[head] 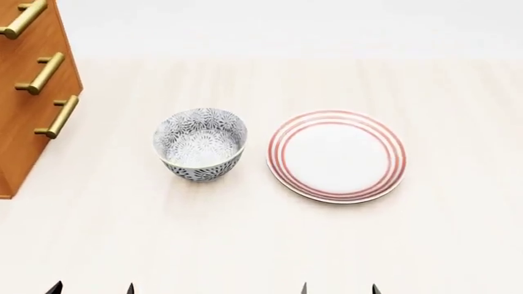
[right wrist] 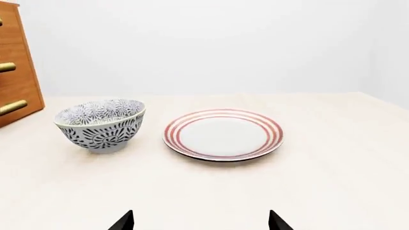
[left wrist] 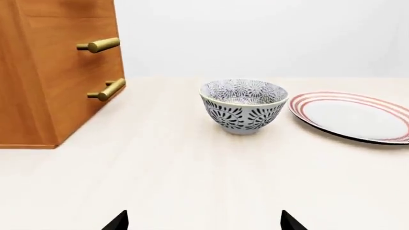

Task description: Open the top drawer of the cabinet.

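I am holding both the left pincer and right pincer spread and empty at lower frame, since the top drawer upper left is sitting shut, unreached.

Ahead of your left gripper lies bare table, and the lane up to the cabinet at the far left is open. The brass handles jut out from the cabinet front into that lane (three show in the head view). The patterned bowl stands to the right of the cabinet, apart from it, with a clear strip of tabletop between them. Just beside the bowl, not touching, sits the red-ringed plate, straight ahead of your right gripper. Both grippers have their fingertips spread, with nothing between them.
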You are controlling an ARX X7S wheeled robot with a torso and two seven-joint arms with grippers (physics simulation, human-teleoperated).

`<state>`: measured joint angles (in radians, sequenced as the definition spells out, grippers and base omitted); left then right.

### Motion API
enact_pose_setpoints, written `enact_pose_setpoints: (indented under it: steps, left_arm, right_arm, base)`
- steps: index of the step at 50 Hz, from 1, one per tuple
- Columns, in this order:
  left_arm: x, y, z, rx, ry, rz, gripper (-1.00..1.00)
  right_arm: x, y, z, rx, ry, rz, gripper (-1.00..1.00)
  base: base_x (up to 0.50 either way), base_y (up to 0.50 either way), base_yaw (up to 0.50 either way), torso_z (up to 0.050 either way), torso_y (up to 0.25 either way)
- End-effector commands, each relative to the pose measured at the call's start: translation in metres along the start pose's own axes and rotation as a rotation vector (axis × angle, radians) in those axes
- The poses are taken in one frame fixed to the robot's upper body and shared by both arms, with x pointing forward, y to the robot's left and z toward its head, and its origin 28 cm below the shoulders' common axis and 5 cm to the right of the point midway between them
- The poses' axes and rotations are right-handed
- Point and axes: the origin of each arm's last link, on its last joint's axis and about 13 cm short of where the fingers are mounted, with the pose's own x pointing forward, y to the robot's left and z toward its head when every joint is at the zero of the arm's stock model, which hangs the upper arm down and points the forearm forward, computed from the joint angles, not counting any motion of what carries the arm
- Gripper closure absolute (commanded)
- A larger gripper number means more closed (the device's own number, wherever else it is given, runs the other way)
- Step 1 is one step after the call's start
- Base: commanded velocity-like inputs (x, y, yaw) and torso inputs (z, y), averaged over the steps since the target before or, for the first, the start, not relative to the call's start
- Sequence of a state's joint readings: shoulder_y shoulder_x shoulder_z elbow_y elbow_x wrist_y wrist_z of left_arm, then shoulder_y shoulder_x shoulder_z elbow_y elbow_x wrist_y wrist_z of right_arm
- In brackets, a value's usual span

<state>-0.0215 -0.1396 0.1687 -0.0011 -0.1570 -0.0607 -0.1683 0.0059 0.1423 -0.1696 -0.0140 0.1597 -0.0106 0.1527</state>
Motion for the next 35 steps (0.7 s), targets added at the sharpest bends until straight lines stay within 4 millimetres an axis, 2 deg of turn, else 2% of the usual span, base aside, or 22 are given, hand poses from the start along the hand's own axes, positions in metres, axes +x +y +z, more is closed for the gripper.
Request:
enact_pose_setpoints:
  steps: [1, 35]
  left_arm:
    - [0.0005, 0.0000, 0.0008, -0.007, -0.019, 0.002, -1.00]
    - [0.0023, 0.0007, 0.0004, -0.009, -0.020, 0.007, -1.00]
  right_arm:
    - [0.0004, -0.0001, 0.0002, 0.008, -0.010, 0.004, -1.00]
    - [0.0012, -0.0001, 0.0021, 0.011, -0.015, 0.005, -1.00]
  base:
    - [0.50, 0.00, 0.00, 0.000, 0.000]
    - [0.50, 0.00, 0.00, 0.000, 0.000]
